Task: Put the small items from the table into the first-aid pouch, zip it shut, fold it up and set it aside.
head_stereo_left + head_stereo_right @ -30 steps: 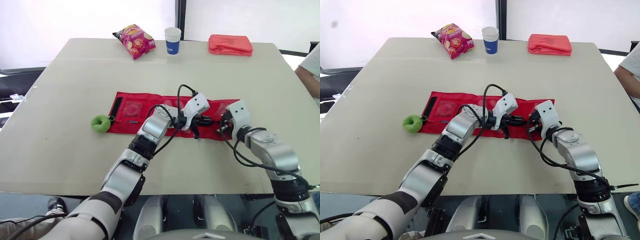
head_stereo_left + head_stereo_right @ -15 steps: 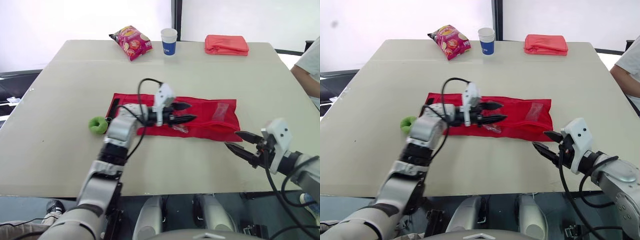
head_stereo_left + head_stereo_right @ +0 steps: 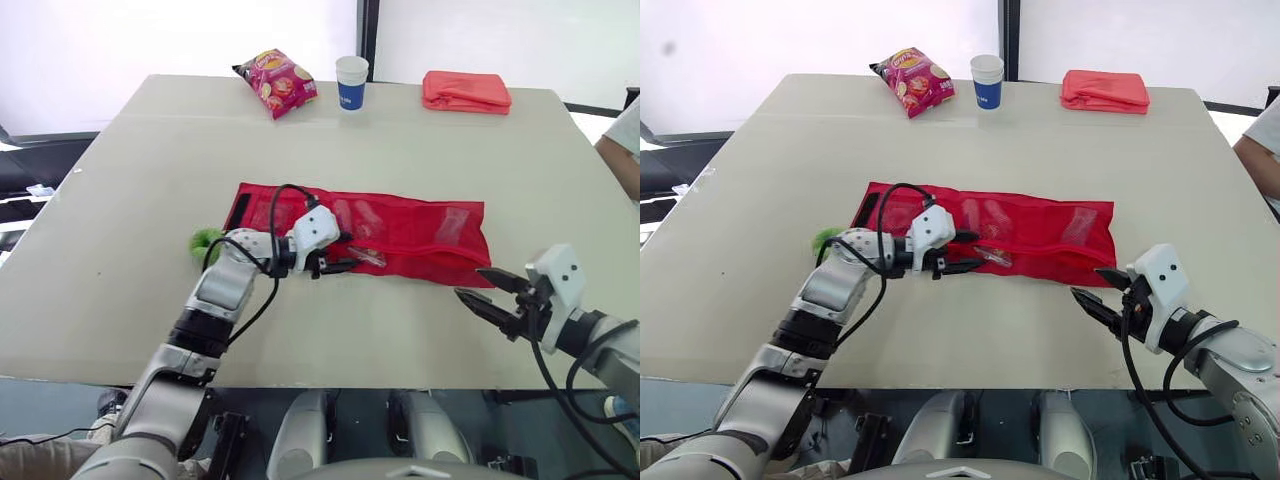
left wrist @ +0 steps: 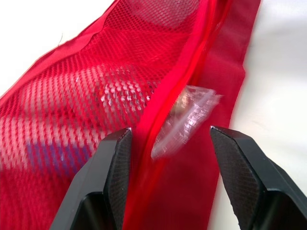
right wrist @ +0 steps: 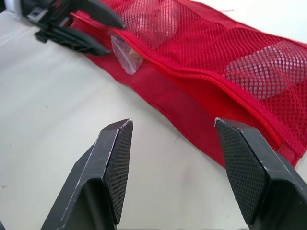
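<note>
Though untouched, packet (image 4: 184,122) between left fingers (image 4: 115,167).

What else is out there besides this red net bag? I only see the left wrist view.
Observer: A chip bag lies far behind the pouch, beside a paper cup.
Operator: Where's the other tool?
Observer: The right tool is open, near the pouch's right end and not touching it.
Operator: Anything at the other end?
Observer: A small green object sits at the pouch's left end.
</note>
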You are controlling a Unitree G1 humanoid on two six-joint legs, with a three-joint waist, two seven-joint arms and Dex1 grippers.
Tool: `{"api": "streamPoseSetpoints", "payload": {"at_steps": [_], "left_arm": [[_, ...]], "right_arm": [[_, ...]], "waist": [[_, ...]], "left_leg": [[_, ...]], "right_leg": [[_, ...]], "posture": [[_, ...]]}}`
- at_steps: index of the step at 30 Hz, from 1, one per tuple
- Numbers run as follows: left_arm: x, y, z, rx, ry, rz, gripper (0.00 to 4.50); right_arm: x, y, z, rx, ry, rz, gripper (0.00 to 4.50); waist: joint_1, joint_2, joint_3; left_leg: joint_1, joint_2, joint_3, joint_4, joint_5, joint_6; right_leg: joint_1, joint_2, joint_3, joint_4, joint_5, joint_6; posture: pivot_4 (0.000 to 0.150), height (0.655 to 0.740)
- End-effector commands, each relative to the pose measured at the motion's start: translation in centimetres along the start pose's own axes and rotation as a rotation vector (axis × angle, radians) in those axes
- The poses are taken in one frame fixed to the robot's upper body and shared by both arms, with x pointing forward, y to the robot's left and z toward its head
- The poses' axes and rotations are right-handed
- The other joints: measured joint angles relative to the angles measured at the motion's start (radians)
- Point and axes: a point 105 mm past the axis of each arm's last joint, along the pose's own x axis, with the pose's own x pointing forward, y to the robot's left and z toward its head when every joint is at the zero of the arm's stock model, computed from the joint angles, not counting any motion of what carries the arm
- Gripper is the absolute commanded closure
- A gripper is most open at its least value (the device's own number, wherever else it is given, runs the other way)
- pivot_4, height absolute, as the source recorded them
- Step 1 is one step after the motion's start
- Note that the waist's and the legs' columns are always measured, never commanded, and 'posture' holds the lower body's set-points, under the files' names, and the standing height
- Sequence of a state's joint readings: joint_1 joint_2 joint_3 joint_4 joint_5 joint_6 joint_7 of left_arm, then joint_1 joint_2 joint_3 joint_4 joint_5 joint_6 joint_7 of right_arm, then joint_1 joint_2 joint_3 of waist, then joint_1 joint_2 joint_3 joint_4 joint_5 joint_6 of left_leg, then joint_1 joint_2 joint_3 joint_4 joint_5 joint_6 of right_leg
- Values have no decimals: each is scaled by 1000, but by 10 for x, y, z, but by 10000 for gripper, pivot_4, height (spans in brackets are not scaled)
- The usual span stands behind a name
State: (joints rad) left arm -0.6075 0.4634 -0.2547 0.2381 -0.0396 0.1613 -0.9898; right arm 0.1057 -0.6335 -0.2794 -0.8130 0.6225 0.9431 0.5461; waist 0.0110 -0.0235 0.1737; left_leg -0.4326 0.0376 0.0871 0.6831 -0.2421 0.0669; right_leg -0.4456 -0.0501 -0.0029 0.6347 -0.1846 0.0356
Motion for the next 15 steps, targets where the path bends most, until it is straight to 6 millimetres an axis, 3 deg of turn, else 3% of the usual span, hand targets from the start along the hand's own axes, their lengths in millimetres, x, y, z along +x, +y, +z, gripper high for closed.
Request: {"api": "streamPoseSetpoints", "payload": {"at_steps": [1,5,8,11,15], "left_arm": [[15,8,10,107,-8,41,17409],[32,13,16,165,-13,72,17409],[39,13,15,186,-13,91,17409],[43,19,17,197,-23,150,17409],[48,28,33,-125,-154,256,17409]], "right_arm": [[12,0,3,-41,2,-15,15987],[40,-15,-14,-57,93,-88,15987],[65,-38,-29,1,156,-205,15987],[73,-44,-46,65,242,-236,15987],[73,-42,-53,86,287,-218,15987]], "waist": [[0,0,0],[4,-1,0],[3,-1,0],[4,-2,-1],[4,-4,-3]], "left_leg": [[0,0,0,0,0,0],[0,0,0,1,0,0],[-1,-1,0,1,0,0],[-1,-1,1,1,0,0],[0,0,0,2,0,0]], "right_leg": [[0,0,0,0,0,0],[0,0,0,0,0,1],[0,0,0,-1,2,-3],[0,0,1,0,2,-3],[2,0,0,0,2,-1]], "posture": [[1500,7400],[1500,7400],[1500,7400],[1500,7400],[1500,7400]]}}
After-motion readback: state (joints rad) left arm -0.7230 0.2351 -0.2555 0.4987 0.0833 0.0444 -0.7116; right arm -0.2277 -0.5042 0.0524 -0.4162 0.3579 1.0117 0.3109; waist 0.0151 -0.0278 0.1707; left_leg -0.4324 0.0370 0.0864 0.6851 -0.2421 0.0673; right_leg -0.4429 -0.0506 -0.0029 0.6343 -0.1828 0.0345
